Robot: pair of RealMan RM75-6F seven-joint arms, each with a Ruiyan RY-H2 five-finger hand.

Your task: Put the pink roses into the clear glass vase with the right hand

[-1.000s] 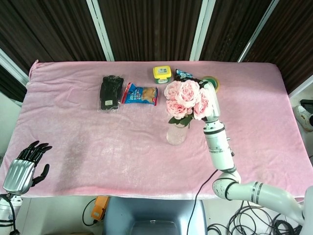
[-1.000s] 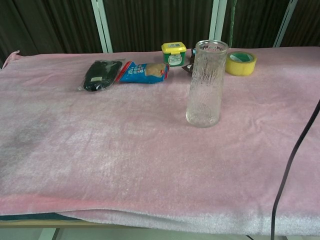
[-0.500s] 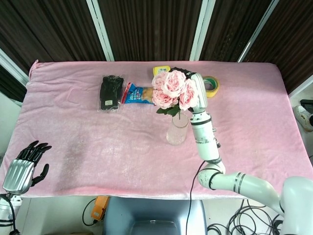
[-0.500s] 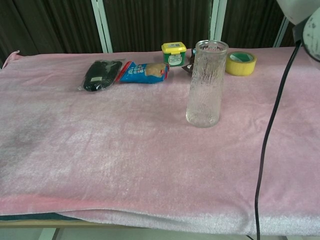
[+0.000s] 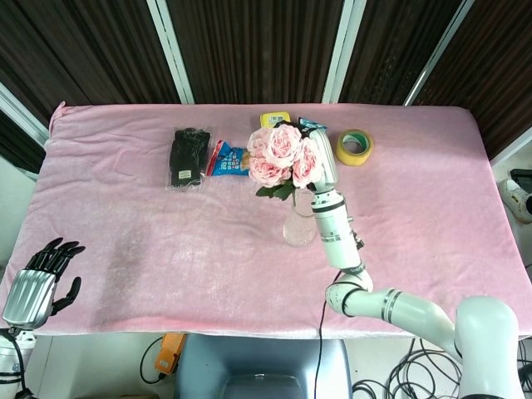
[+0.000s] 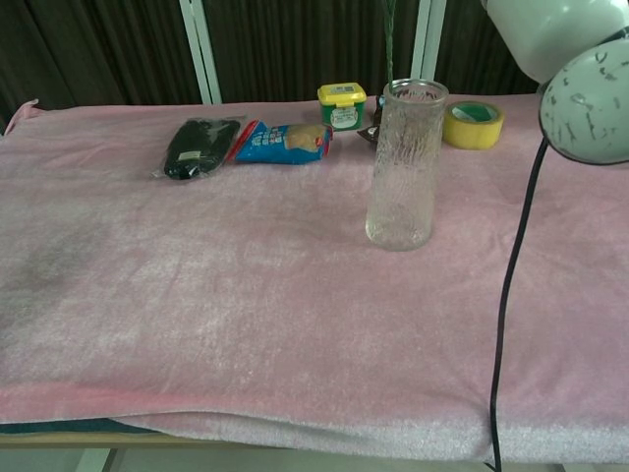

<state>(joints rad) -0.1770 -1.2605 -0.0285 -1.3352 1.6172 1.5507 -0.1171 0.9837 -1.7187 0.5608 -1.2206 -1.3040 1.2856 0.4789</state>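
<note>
While the left hand (image 5: 37, 281) hangs spread, the right hand (image 5: 320, 158) holds the roses (image 5: 281, 155) above the vase (image 6: 404, 164).

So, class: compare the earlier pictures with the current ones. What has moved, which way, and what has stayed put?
The right hand, holding the pink roses, has carried them leftward and toward the table's far edge; the blooms now sit above the clear glass vase, and thin stems show above its rim. The vase, yellow tape roll, snack packet and left hand are unchanged.
</note>
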